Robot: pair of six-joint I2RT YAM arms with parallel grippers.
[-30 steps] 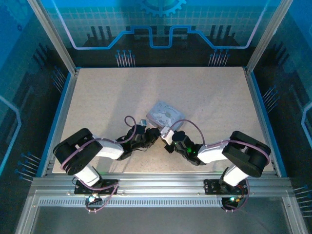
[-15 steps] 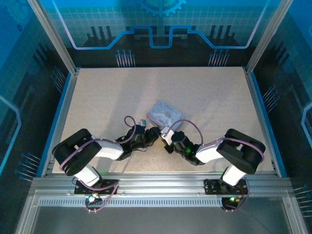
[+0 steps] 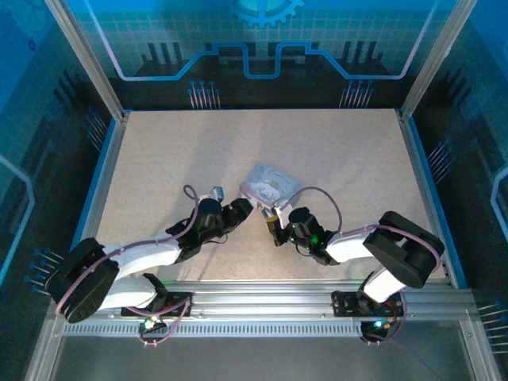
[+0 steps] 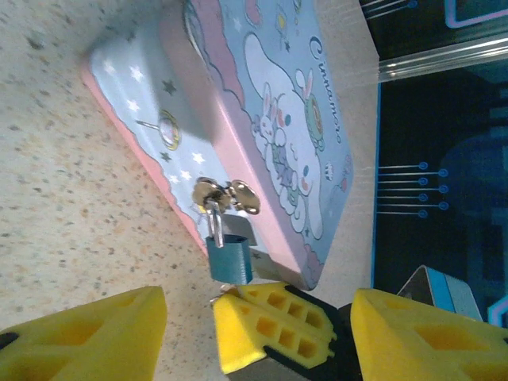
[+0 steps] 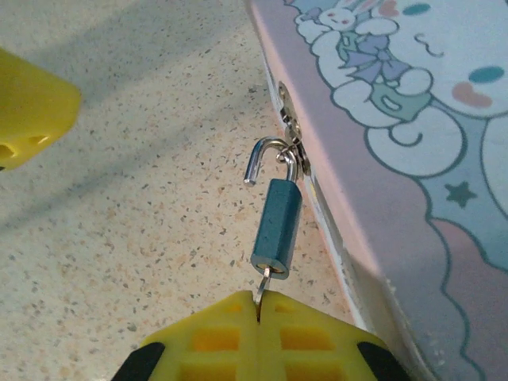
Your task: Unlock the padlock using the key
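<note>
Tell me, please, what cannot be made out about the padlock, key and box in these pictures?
The key, right wrist view: its head is hidden between the shut fingers of the right gripper; a sliver of stem shows.
The padlock, top view: too small to read.
The padlock's underside, left wrist view: hidden behind the right gripper's fingers.
The box, right wrist view: cut off by the top and right edges.

Cannot see the key's (image 5: 263, 284) head, buried between the right gripper's (image 5: 258, 308) pressed-together pads (image 5: 214, 337), nor the box's (image 5: 397, 143) cropped far side.
</note>
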